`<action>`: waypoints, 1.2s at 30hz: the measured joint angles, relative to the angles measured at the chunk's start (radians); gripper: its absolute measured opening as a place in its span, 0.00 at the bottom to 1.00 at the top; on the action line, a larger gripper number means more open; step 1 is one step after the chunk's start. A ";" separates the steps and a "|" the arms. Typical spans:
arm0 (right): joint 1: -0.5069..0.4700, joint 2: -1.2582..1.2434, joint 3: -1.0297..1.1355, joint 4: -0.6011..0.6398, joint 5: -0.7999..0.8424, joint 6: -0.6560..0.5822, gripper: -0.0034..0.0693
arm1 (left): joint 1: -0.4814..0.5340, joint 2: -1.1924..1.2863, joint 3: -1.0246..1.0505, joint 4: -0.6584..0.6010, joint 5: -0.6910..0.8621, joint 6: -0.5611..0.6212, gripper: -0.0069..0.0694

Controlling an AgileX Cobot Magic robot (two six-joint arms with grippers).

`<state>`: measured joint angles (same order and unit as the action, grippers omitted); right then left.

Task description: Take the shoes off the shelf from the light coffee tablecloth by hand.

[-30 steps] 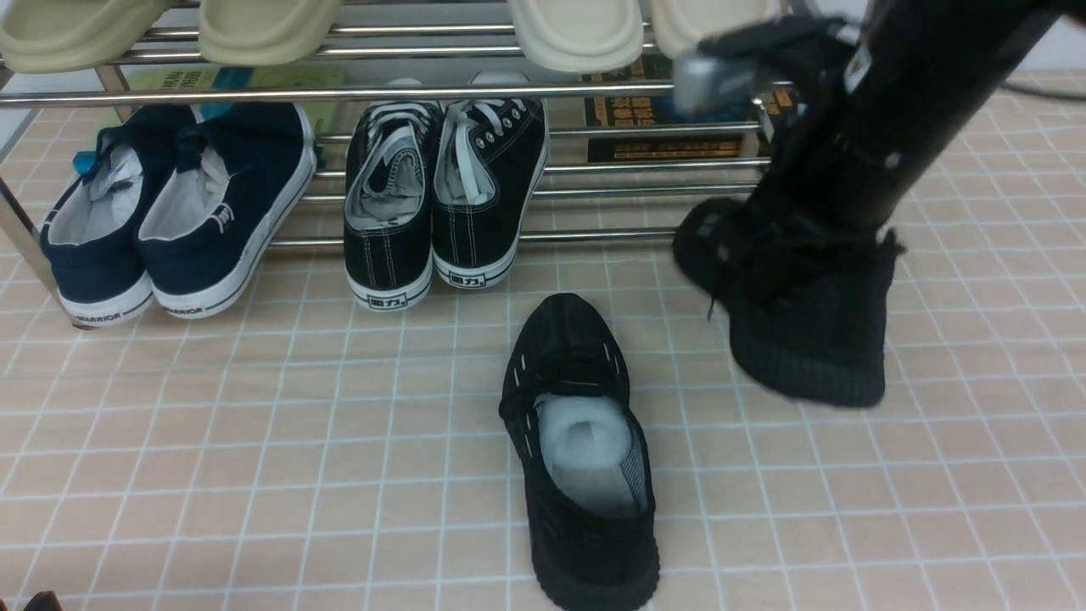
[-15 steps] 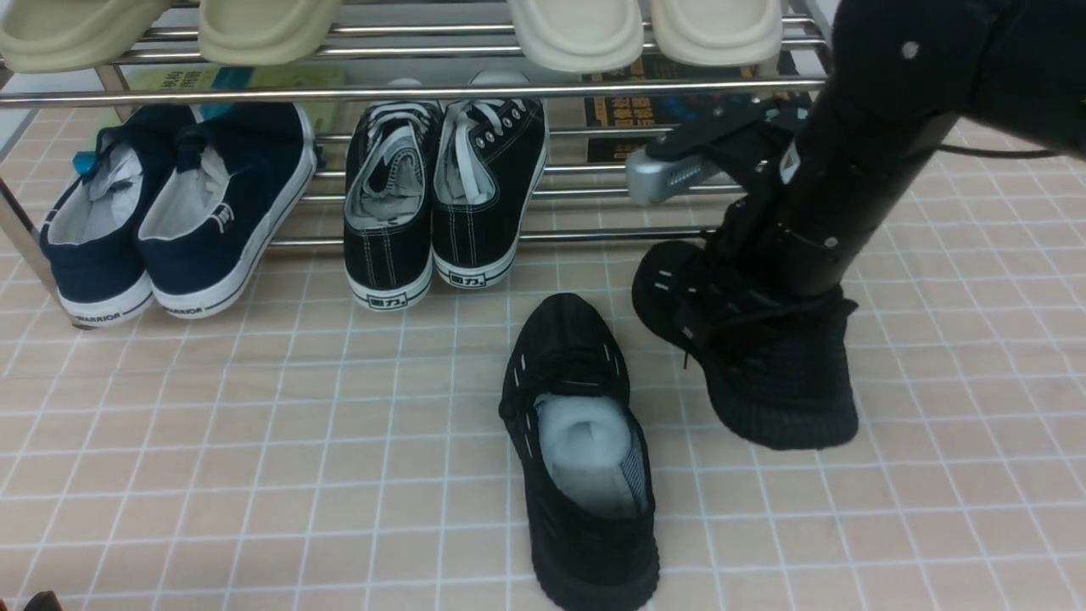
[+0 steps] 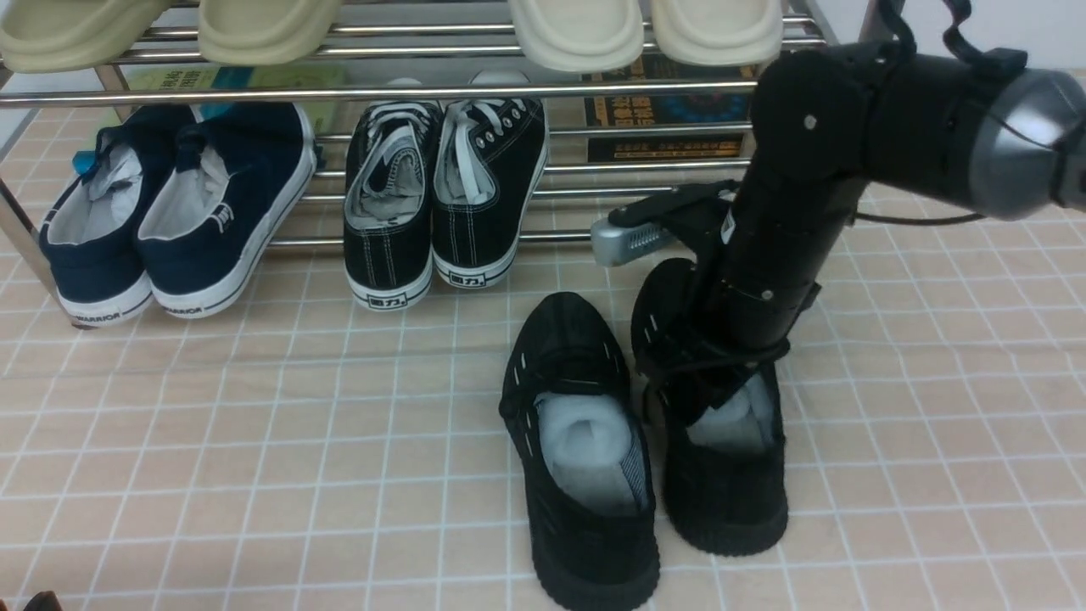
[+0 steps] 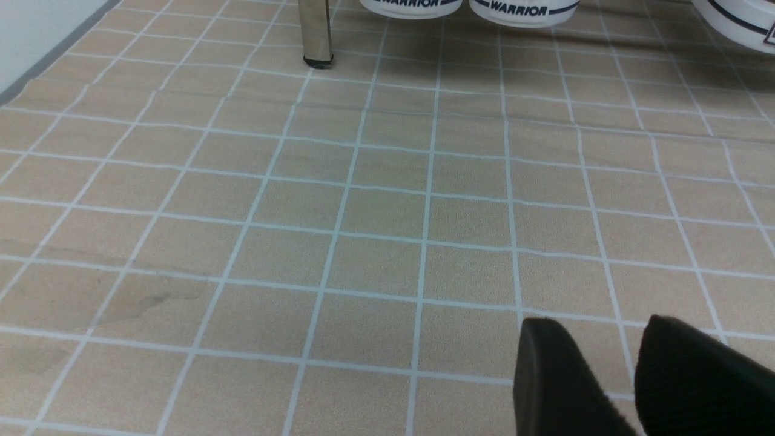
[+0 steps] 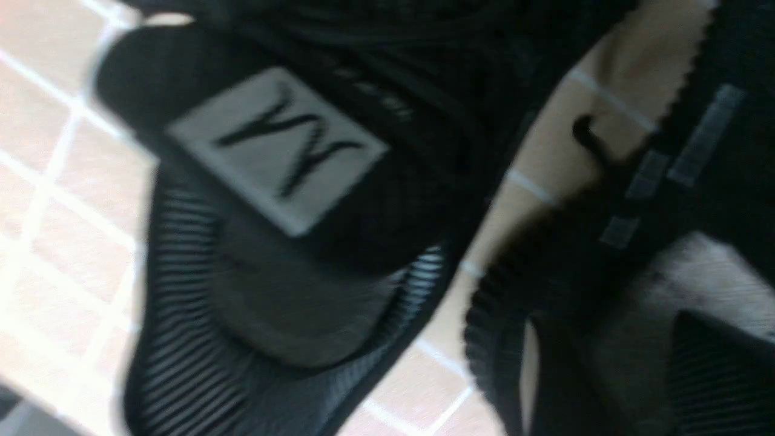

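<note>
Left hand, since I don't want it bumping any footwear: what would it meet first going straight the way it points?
Probably the light coffee tablecloth; no footwear shows between it and the left hand, though its height is unclear.

Navy white-soled slip-ons (image 3: 178, 212) sit left of black white-laced sneakers (image 3: 441, 191), near cream clogs (image 3: 577, 30).

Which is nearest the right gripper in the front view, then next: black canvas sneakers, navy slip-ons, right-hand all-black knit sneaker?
1. Right-hand all-black knit sneaker: directly at the jaws.
2. Black canvas sneakers: on the rack, left of the gripper.
3. Navy slip-ons: rack's far left.
</note>
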<state>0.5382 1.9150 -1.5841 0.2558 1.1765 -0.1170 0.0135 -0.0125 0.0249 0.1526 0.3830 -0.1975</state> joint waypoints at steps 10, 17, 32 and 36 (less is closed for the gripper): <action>0.000 -0.121 -0.118 0.032 0.045 -0.010 0.20 | 0.000 0.000 0.000 0.000 0.000 0.000 0.40; 0.000 -0.458 -0.101 -0.066 0.065 0.007 0.03 | 0.000 0.000 0.000 0.000 0.000 0.000 0.40; -0.001 -1.247 0.729 -0.120 -0.385 0.077 0.03 | 0.000 0.000 0.000 0.000 0.000 0.000 0.40; -0.001 -1.365 0.959 -0.119 -0.649 0.077 0.03 | 0.000 0.000 0.000 0.000 0.000 0.000 0.40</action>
<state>0.5371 0.5502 -0.6250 0.1367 0.5274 -0.0401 0.0135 -0.0125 0.0249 0.1526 0.3830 -0.1975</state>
